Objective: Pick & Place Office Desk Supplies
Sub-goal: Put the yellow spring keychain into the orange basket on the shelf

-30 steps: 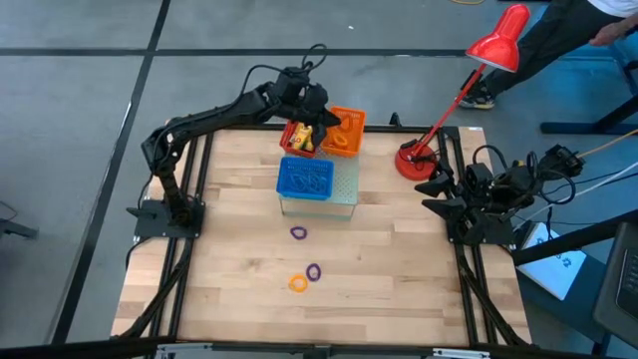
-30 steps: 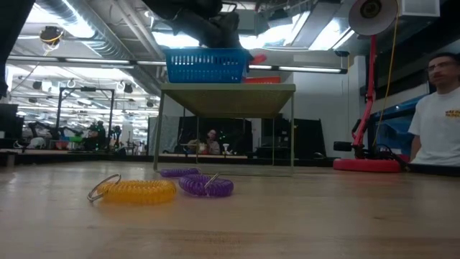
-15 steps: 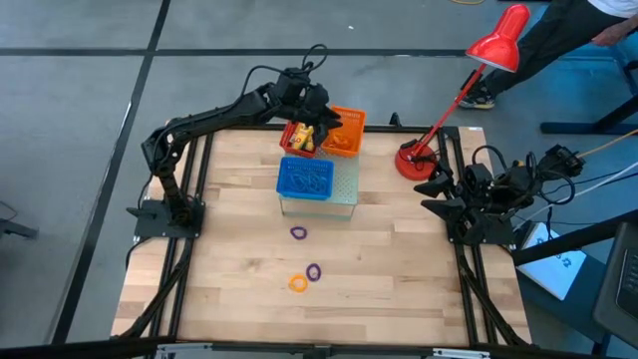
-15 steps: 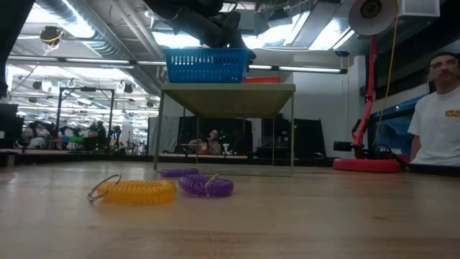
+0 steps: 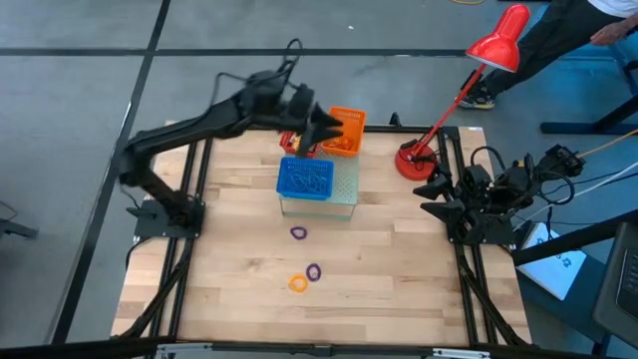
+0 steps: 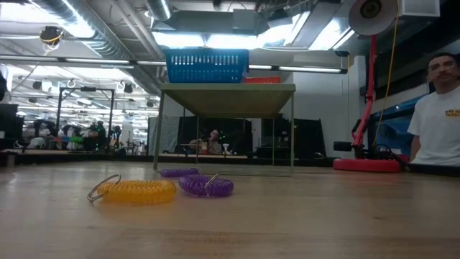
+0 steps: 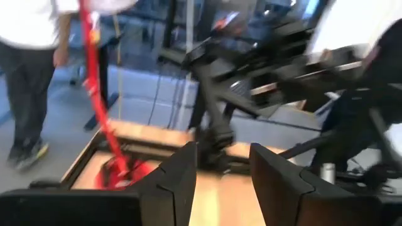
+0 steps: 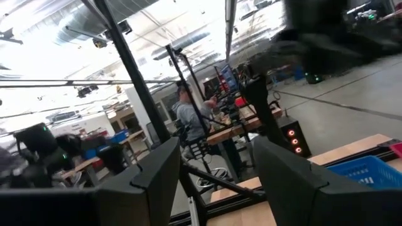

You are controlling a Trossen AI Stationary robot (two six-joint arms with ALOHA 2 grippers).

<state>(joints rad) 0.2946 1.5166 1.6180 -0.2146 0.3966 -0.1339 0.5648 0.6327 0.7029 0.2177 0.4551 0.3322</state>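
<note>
Left claw: your left claw (image 5: 321,128) hangs spread and empty above the red basket (image 5: 293,141).
Right claw: your right claw (image 5: 436,188) waits spread beside the lamp base (image 5: 413,160).
Loops: orange loop (image 5: 298,283) and two purple loops (image 5: 314,270) lie on the surface (image 5: 399,289), well apart from the blue basket (image 5: 305,179).

We count three coil loops on the bare tabletop: two purple ones (image 5: 298,232) (image 5: 315,271) and one orange loop (image 5: 297,284). On the raised stand we see three mesh baskets, one blue (image 5: 305,178), one orange (image 5: 345,130) and one red (image 5: 291,140), whose contents we cannot count. We also count one red desk lamp (image 5: 467,85) and two robot arms.
</note>
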